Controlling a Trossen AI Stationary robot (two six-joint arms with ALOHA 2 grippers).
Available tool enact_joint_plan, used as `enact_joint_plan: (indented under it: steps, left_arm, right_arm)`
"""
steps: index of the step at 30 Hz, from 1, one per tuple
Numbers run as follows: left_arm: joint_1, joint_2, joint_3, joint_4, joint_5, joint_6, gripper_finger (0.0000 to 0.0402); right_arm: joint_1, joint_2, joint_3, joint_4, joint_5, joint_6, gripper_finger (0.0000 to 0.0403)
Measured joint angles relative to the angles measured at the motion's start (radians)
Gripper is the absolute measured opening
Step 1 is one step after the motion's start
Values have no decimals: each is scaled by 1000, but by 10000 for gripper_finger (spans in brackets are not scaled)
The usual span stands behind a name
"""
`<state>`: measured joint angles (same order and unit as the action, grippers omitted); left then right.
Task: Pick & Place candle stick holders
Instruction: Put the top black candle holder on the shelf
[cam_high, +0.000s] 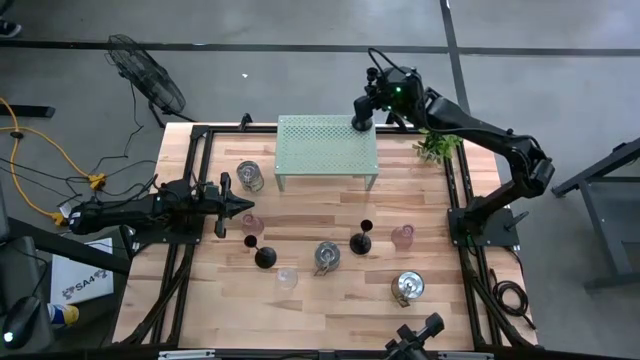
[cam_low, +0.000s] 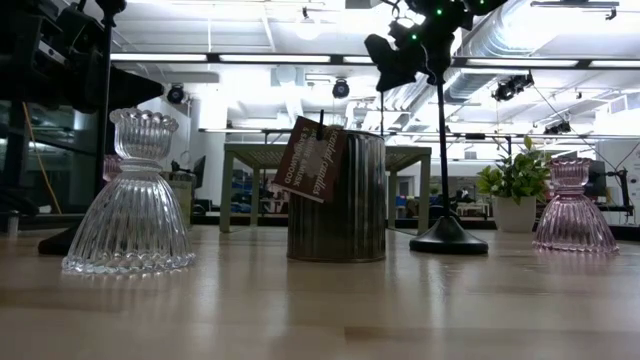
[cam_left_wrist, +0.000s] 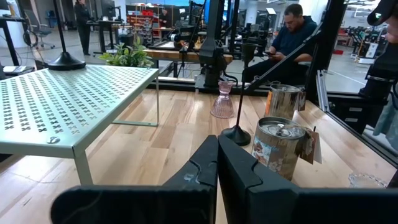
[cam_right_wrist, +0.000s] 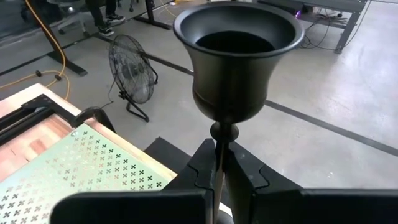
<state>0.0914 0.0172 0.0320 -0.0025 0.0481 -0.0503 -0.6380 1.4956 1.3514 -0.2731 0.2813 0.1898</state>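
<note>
My right gripper (cam_high: 363, 108) is shut on a black thin-stemmed candlestick (cam_right_wrist: 239, 56) over the far right corner of the pale green shelf (cam_high: 327, 150). Its round base (cam_left_wrist: 65, 60) sits on the shelf top. My left gripper (cam_high: 238, 207) is shut and empty, low over the table's left part. On the table stand two more black candlesticks (cam_high: 265, 256) (cam_high: 360, 241), three silvery jars (cam_high: 250, 176) (cam_high: 327, 257) (cam_high: 408, 288), two pink glass cups (cam_high: 252, 224) (cam_high: 402, 236) and a clear glass cup (cam_high: 287, 277). My right gripper pinches the candlestick's thin stem (cam_right_wrist: 217, 146) between its two fingers, just below the top cup. The fingers come from the table's right side and lie across the stem. The candlestick stands upright with its base (cam_high: 362, 124) on the shelf's far right corner.
A small leafy plant (cam_high: 437, 146) stands at the far right, next to the shelf. The holders crowd the middle and near part of the table. Bare wood shows between the shelf and the holders. A person sits in the room beyond the table (cam_left_wrist: 292, 37).
</note>
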Motion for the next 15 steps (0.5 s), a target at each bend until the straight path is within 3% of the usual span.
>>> enact_joint_plan:
  steps: [15]
  left_arm:
    - [0, 0, 0, 0, 0, 0, 0]
  right_arm:
    - [1, 0, -1, -15, -27, 1, 32]
